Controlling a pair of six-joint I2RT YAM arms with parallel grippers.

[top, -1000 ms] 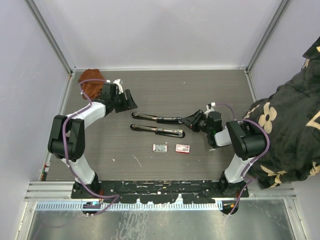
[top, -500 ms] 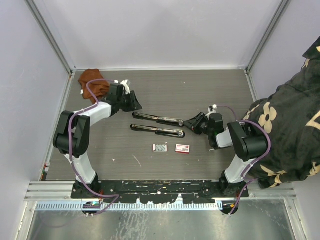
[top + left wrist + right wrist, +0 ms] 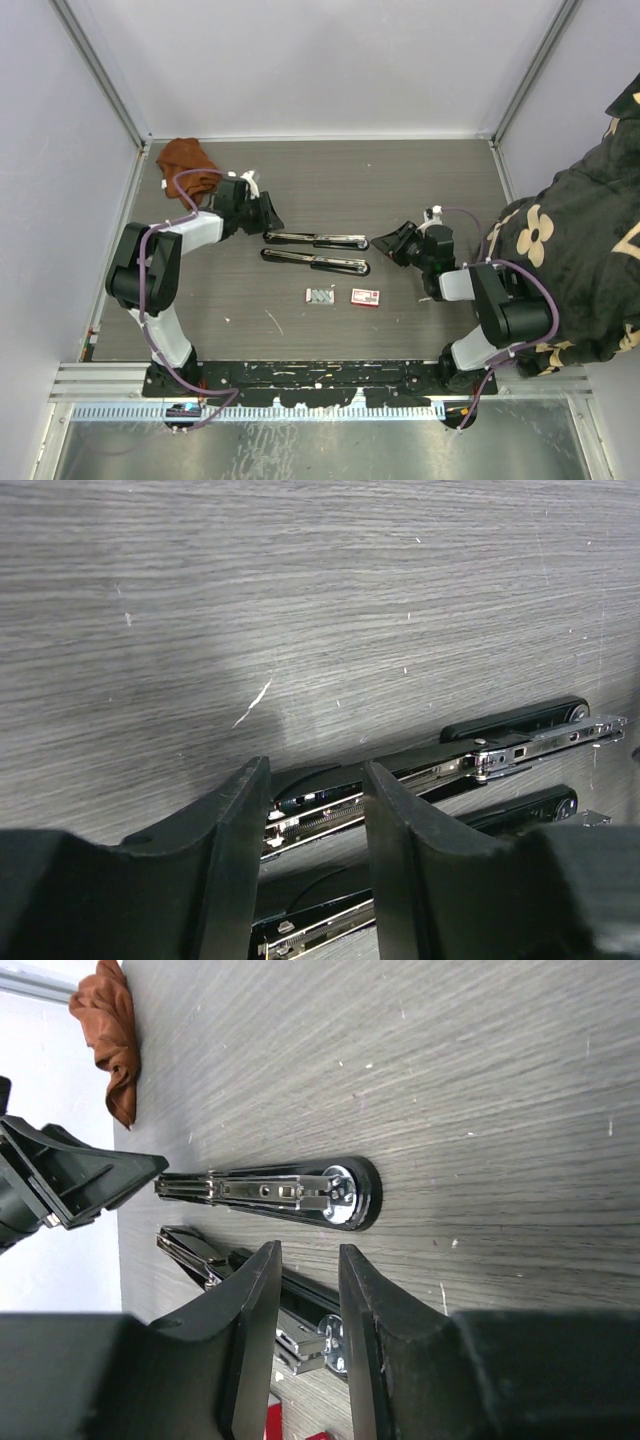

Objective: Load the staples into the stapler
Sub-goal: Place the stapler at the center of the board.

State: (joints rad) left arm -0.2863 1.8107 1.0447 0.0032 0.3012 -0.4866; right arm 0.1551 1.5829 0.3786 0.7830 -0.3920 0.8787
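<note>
Two black-and-chrome staplers lie opened flat, side by side: the far stapler [image 3: 316,240] [image 3: 285,1190] [image 3: 520,740] and the near stapler [image 3: 315,262] [image 3: 305,1315]. The staples [image 3: 319,295] sit in a small grey tray in front of them, beside their red-and-white box [image 3: 365,297]. My left gripper [image 3: 270,220] [image 3: 315,775] is open just over the far stapler's left end, pinching nothing. Off the staplers' right ends, my right gripper [image 3: 384,243] [image 3: 308,1252] is open with a narrow gap and holds nothing.
A crumpled brown cloth [image 3: 186,158] [image 3: 115,1030] lies in the far left corner. A dark flowered cloth hangs over the table's right edge. Metal frame posts and white walls enclose the wooden table [image 3: 400,180].
My left gripper has swung from beside the cloth toward the far stapler's left end, and its jaws have narrowed. The right arm has drawn back slightly to the right.
</note>
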